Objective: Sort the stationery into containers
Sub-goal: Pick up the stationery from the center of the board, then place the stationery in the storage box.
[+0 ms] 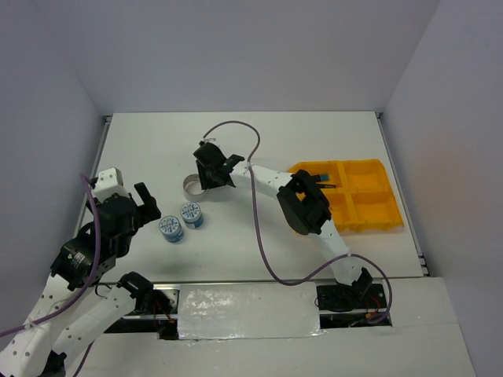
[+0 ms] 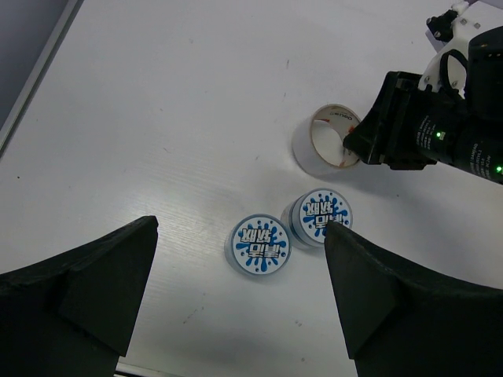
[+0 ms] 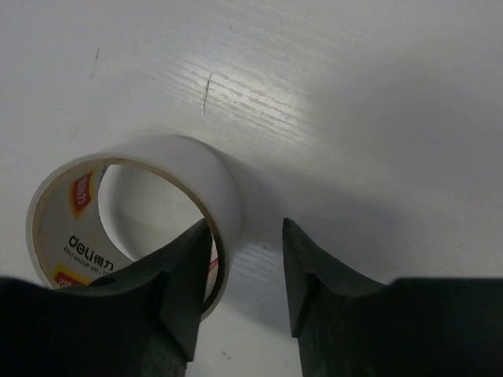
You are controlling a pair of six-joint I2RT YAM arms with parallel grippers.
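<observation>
The white tape ring (image 1: 191, 185) (image 3: 141, 204) stands on edge at mid-table. My right gripper (image 1: 204, 182) (image 3: 246, 228) straddles its wall: one finger sits inside the ring, the other outside with a gap left, and it is closing. In the left wrist view the tape ring (image 2: 326, 137) is partly behind the right gripper (image 2: 354, 145). Two blue-white round tubs (image 1: 170, 228) (image 1: 192, 214) sit side by side. My left gripper (image 1: 151, 208) (image 2: 240, 228) hovers wide open over these tubs (image 2: 258, 246) (image 2: 322, 216). The yellow-orange tray (image 1: 369, 212) lies at the right.
A blue-capped piece (image 1: 321, 174) lies in the tray's far-left compartment, partly hidden by the right arm (image 1: 302, 204). A purple cable (image 1: 255, 141) loops over the table behind the right gripper. White walls enclose the table.
</observation>
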